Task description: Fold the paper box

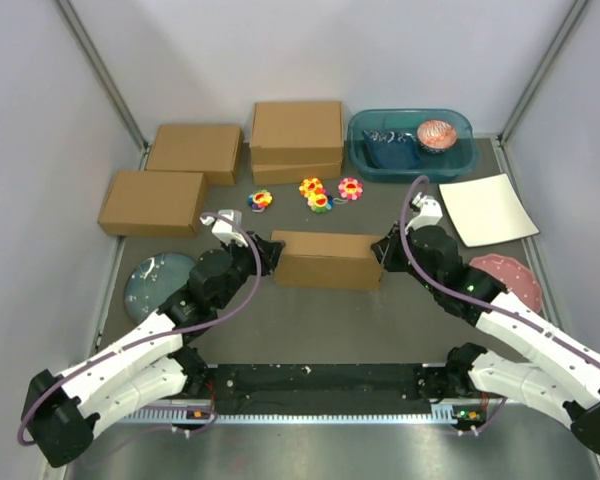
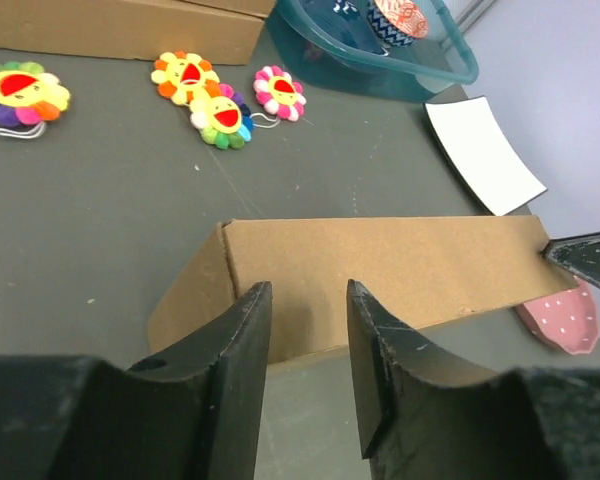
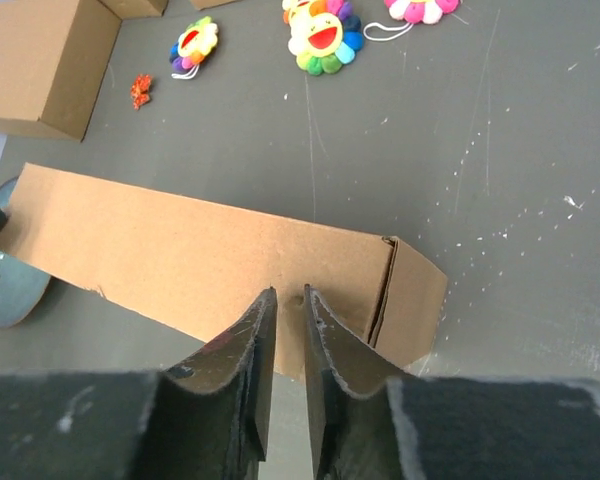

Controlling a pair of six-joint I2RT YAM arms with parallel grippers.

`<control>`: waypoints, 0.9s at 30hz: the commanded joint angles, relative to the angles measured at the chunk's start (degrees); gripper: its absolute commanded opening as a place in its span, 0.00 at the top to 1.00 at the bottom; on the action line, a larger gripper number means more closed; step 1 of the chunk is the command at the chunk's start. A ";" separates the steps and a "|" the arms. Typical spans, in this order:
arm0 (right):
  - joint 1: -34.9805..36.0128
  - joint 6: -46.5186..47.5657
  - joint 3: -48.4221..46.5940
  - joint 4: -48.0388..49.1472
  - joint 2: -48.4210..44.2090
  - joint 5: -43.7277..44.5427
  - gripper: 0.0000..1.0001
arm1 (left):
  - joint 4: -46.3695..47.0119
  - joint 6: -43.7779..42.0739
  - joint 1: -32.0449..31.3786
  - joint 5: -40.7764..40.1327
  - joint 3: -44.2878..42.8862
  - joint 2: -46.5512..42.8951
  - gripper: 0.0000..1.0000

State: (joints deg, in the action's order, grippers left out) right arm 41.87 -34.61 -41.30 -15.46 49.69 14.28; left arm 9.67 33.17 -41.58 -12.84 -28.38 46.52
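Paper box (image 1: pixel 327 260) is seen near the middle of the grey table (image 1: pixel 310 330), standing on its long narrow side between the two arms and well apart from the ready-made cardboard boxes (image 1: pixel 296 140) at the back. It is judged to be nearly finished: the walls are raised, the lid is down, and a closed oblong shape is shown in all three views. A seam at its right end (image 3: pixel 380 295) looks slightly proud, though whether a tab is fully tucked there cannot be told. The left gripper (image 1: pixel 268 255) is held at the box's left end, its jaws apart with nothing clamped between them. The right gripper (image 1: pixel 385 250) is set against the right end, its jaws parted by only a narrow slit and closed on nothing. Only a final pressing of the ends is thought to be left.
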 commanded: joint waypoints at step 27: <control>0.76 -2.12 11.85 -5.45 -12.94 -6.80 0.75 | -5.98 -0.91 -2.53 10.03 9.11 -9.24 0.83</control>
State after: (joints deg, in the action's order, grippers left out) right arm 41.82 -34.98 -35.46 -17.58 41.12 16.19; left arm 5.54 31.22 -40.71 -12.19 -26.37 43.09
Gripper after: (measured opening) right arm 0.262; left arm 0.225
